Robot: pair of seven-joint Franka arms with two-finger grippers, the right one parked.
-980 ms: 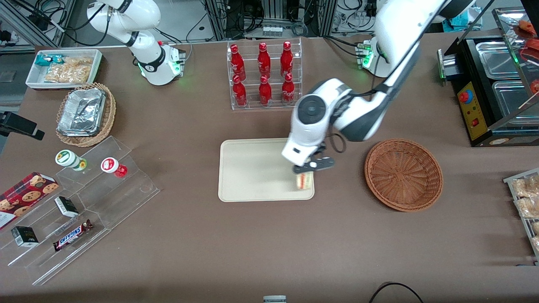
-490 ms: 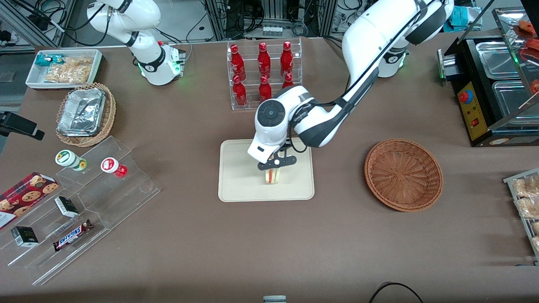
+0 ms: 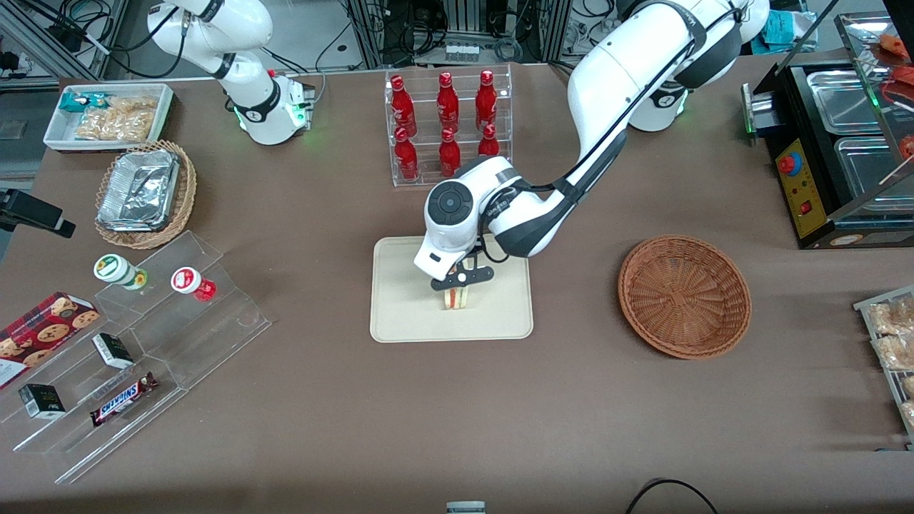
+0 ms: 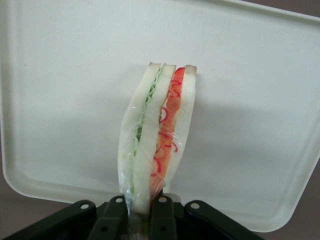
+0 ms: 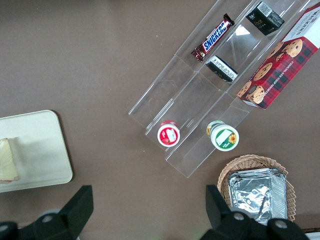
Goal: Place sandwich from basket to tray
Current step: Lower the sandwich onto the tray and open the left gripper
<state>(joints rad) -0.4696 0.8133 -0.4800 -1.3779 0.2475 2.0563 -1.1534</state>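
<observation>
shifted inward, end effector [image 3: 457,284] pinches wedge sandwich [image 3: 457,298] over smooth tray [image 3: 400,314]

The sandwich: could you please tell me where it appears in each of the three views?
Front view: sandwich over the middle of the tray, under the gripper.
Left wrist view: sandwich held on edge by the gripper, tray beneath it.
Right wrist view: only its pale corner, at the picture's edge.
Shared landmark: the tray.
</observation>
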